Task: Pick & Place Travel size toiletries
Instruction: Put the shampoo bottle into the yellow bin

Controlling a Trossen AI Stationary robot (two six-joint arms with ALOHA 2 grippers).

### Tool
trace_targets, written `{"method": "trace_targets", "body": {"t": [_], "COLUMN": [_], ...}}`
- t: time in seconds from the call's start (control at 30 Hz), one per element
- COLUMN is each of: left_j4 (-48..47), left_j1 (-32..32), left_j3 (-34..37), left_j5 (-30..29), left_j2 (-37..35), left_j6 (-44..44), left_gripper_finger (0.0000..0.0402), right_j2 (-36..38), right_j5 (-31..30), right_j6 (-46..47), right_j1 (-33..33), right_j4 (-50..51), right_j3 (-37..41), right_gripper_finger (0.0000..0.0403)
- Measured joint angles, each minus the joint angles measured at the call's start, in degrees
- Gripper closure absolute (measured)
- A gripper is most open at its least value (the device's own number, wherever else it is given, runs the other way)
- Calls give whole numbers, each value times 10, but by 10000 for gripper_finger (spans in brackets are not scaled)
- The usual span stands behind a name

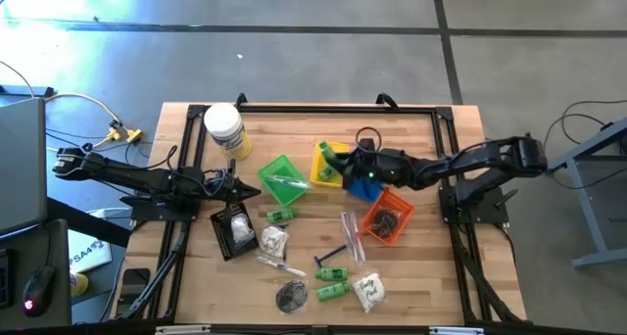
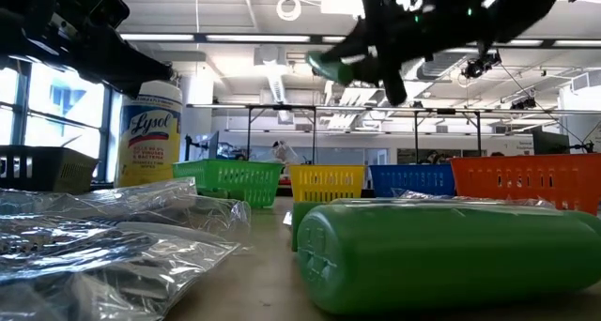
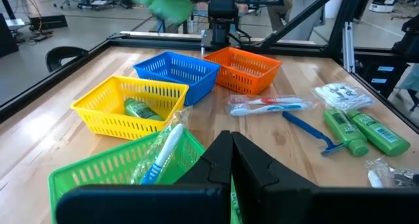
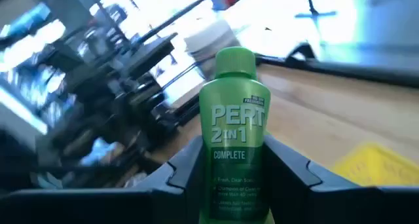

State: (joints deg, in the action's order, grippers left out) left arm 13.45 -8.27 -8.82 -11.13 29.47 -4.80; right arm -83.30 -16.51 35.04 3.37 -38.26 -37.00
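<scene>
My right gripper (image 1: 345, 165) hangs above the yellow basket (image 1: 321, 170), shut on a small green bottle (image 4: 234, 139) marked PERT; the low view shows that bottle (image 2: 334, 69) high over the table. Another green bottle (image 3: 140, 109) lies inside the yellow basket (image 3: 105, 109). A wrapped stick (image 3: 163, 152) lies in the green basket (image 1: 284, 179). More toiletries lie on the near half of the table: green bottles (image 1: 333, 283), sachets (image 1: 368, 292), wrapped sticks (image 1: 351, 233), a razor (image 1: 331, 254), a black pouch (image 1: 290, 296). My left gripper (image 3: 230, 152) waits shut at the table's left. My right gripper pinches the bottle's lower body (image 4: 226, 185) between its two fingers (image 4: 183, 175), one on each side. The fingers come about level from the table's right side and lie along the bottle. The cap end (image 4: 234, 61) sticks out past the fingertips. The bottle is lifted clear.
A blue basket (image 1: 366, 185) and an orange basket (image 1: 388, 217) stand right of the yellow one, and a black basket (image 1: 235, 229) at the near left. A big white jar (image 1: 224, 129) stands at the far left. A black frame rail (image 1: 333, 110) edges the table.
</scene>
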Motion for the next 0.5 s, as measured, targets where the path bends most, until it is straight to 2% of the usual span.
{"method": "trace_targets", "body": {"t": [0.13,0.23,0.33,0.5], "left_j4": [2,5,7,7], "left_j1": [0,0,0,0], "left_j3": [0,0,0,0], "left_j5": [0,-2,-2,-2], "left_j2": [0,0,0,0], "left_j6": [1,7,15,15], "left_gripper_finger": [401,401,402,401], "right_j2": [-22,-41,-52,-78], "right_j5": [-13,9,19,-25], "right_j6": [87,92,108,146], "right_j1": [20,23,29,42], "right_j4": [41,58,150,389], "right_j3": [2,-26,-68,-162], "right_gripper_finger": [286,287,287,286]}}
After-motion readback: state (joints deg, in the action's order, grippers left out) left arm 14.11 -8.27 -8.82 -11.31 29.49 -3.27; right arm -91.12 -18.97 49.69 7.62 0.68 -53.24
